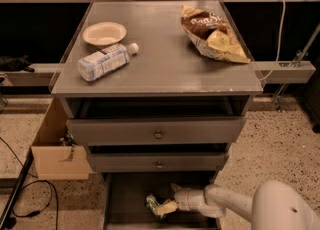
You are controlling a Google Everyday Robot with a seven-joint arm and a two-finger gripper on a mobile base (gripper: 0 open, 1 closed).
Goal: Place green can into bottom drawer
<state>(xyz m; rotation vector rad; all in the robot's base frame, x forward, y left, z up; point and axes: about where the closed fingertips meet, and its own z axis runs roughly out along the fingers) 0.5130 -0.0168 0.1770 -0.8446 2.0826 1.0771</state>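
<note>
The bottom drawer (125, 200) is pulled open below the two upper grey drawers. My white arm reaches into it from the right. My gripper (161, 207) is low inside the drawer, near its middle. It is open at the small green can (152, 204), which lies tilted at the fingertips, just above or on the dark drawer floor. The can's lower side is hidden by the fingers.
On the cabinet top are a clear water bottle (104, 62) lying on its side, a pale plate (104, 34) and a chip bag (212, 33). The two upper drawers (158, 134) are slightly open. A cardboard box (57, 160) and cables (20, 194) are at the left.
</note>
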